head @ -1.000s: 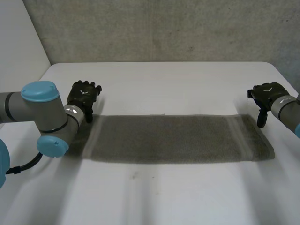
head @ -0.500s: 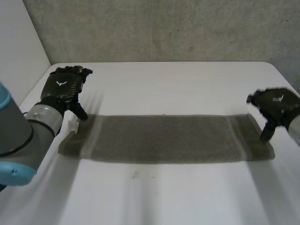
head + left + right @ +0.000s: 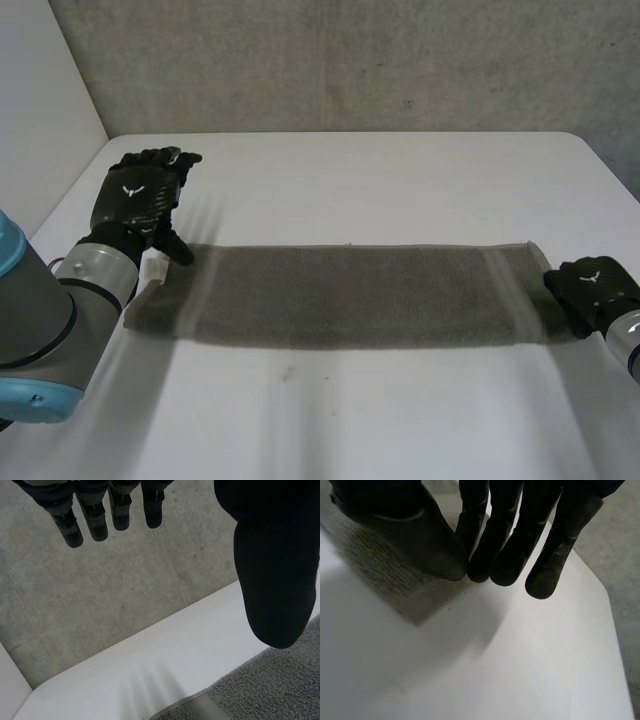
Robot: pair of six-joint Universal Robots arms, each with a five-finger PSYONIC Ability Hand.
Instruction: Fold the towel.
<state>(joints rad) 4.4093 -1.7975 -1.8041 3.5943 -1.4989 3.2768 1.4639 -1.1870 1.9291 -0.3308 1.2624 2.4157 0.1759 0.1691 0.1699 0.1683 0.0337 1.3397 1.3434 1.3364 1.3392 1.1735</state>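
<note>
A grey towel [image 3: 360, 295] lies flat as a long strip across the white table [image 3: 380, 190]. My left hand [image 3: 140, 200] hovers over the towel's far left corner, open, with the fingers [image 3: 95, 510] straight and the thumb [image 3: 275, 570] spread wide above the towel [image 3: 280, 690]. It holds nothing. My right hand [image 3: 592, 290] is down at the towel's right end, near its front corner. There its thumb and fingers [image 3: 500, 540] are closed together on the towel's end edge [image 3: 385, 575].
A grey wall [image 3: 350, 60] stands behind the table's far edge, and a white panel [image 3: 40, 90] rises at the left. A small white tag [image 3: 155, 268] sticks out at the towel's left end. Bare table lies in front of the towel [image 3: 330, 410].
My left hand rose from the towel's left end and kept its fingers open. My right hand moved forward along the right end, came down and closed on the edge.
</note>
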